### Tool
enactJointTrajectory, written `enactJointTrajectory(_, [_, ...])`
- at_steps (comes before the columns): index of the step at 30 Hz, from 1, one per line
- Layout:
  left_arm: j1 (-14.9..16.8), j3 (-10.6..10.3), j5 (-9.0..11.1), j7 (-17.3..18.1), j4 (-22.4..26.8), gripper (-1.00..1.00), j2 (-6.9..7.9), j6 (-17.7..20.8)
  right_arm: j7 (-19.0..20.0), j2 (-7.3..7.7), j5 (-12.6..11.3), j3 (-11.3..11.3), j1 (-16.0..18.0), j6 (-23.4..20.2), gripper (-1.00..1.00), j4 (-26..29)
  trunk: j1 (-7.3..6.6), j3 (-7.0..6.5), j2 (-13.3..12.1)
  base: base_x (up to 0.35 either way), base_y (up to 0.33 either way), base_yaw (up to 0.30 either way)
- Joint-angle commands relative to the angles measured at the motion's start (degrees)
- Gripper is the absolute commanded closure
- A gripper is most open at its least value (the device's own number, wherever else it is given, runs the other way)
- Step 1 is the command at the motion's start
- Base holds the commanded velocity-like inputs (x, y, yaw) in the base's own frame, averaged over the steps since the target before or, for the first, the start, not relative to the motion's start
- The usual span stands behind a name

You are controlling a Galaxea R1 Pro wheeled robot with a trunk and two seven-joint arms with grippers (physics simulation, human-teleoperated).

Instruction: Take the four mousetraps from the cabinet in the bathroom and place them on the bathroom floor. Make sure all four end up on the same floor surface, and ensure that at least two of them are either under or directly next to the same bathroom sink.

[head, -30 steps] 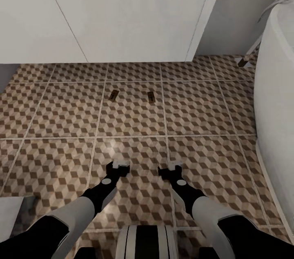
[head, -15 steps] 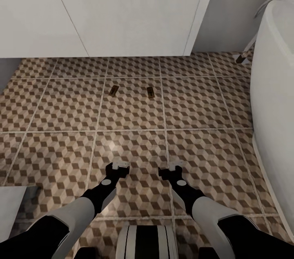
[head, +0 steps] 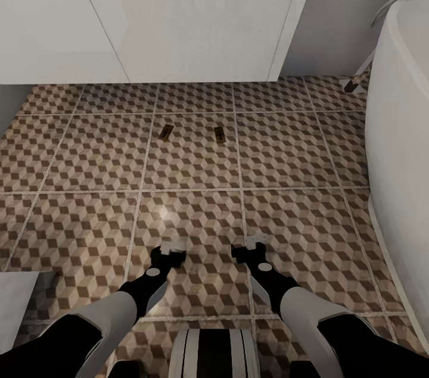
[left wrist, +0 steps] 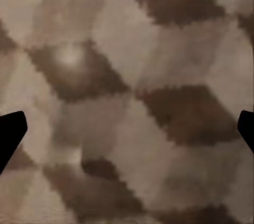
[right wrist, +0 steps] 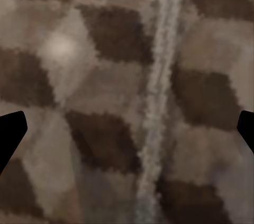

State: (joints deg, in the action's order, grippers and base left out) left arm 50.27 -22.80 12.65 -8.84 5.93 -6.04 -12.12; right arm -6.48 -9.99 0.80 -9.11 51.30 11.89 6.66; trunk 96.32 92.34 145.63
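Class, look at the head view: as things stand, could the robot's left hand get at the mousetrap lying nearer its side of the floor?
Probably yes. The left hand hangs open and empty over the bathroom floor, and only bare tile lies between it and the left mousetrap. Whether the arm stretches that far cannot be told.

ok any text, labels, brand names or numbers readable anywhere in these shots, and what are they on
No readable text in any view.
The two mousetraps on the bathroom floor: too small to show any print.
White cabinet fronts and the white tub: plain, no label.
Left claw and right claw: no markings visible.
Wrist views: blurred tile pattern, no writing.
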Motion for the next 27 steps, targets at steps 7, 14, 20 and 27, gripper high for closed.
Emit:
enactJointTrajectory(7, [-0.1,-0.5,0.5,-0.1,-2.6,-1.00,-0.67,-0.2,-0.4,-0.01,0.0,-0.4,0.0,-0.1,-1.00,-0.1,-0.01,0.03,0.0,0.000,0.000,0.000])
enactJointTrajectory(14, [-0.2,-0.5,0.5,0.3,-4.3,-1.00,-0.93,-0.2,-0.5,-0.01,-0.1,-0.4,0.0,-0.3,-1.00,-0.1,-0.16,-1.30,-0.1,0.000,0.000,0.000])
enactJointTrajectory(20, [-0.2,-0.5,0.6,0.4,-4.6,-1.00,-1.05,-0.2,-0.4,-0.01,-0.1,-0.4,0.0,-0.3,-1.00,-0.2,-0.32,-2.63,-0.1,0.000,0.000,0.000])
enactJointTrajectory(27, [-0.2,-0.5,0.6,0.5,-4.6,-1.00,-1.31,-0.2,-0.4,-0.01,-0.1,-0.4,0.0,-0.4,-1.00,-0.2,-0.50,-4.18,-0.2,0.000,0.000,0.000])
